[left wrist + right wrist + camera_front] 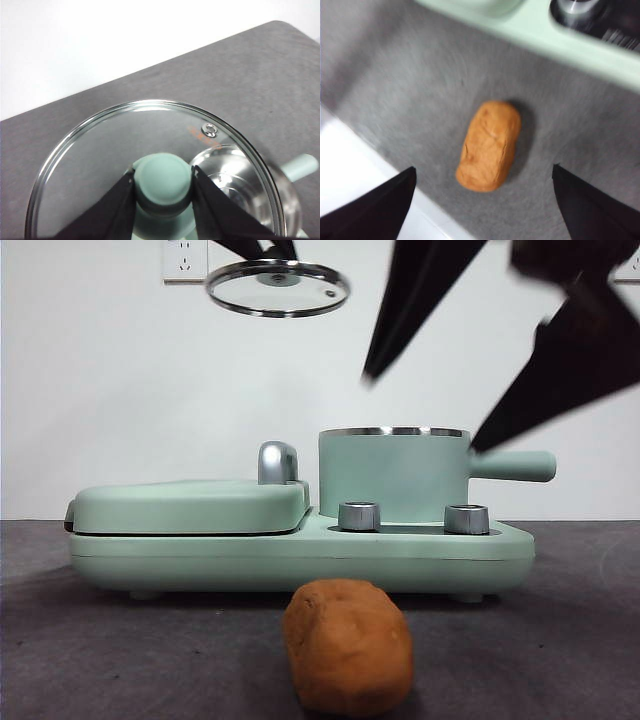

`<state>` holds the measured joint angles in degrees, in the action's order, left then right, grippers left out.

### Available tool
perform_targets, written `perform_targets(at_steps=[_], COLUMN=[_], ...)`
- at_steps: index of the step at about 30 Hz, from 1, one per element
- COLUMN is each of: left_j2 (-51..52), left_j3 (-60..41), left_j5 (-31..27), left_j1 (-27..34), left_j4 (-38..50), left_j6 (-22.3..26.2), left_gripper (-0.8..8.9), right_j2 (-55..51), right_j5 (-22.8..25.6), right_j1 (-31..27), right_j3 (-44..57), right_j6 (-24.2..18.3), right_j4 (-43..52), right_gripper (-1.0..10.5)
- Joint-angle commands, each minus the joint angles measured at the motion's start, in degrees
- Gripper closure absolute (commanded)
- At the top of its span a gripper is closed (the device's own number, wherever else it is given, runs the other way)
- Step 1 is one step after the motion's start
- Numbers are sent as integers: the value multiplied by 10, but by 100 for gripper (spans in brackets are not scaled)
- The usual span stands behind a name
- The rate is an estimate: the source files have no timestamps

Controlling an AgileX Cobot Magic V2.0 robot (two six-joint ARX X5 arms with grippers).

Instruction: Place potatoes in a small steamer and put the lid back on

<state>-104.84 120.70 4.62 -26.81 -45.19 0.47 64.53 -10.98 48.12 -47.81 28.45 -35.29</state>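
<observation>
Left jaws (162, 187) clamp glass lid (100, 165) knob.

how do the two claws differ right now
The left claw is shut on the knob of the glass lid, holding it high in the air; the right claw is wide open and holds nothing. The left one hangs above the green cooker, the right one above the potato lying on the table. Both have black jaws.
</observation>
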Motion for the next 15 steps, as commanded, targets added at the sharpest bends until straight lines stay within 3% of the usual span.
perform_targets(at_steps=[1, 8, 15], left_j2=[5, 6, 6], left_j3=[21, 21, 21], left_j5=[3, 3, 3], left_j1=[5, 17, 17], left_j4=[10, 2, 0], left_j6=[2, -1, -1], left_gripper=[799, 799, 799], right_j2=[41, 134, 195], right_j5=[15, 21, 34], right_j1=[25, 61, 67], right_j3=[-9, -9, -9], right_j6=[36, 44, 46], right_j4=[14, 93, 109], right_gripper=[513, 514, 514])
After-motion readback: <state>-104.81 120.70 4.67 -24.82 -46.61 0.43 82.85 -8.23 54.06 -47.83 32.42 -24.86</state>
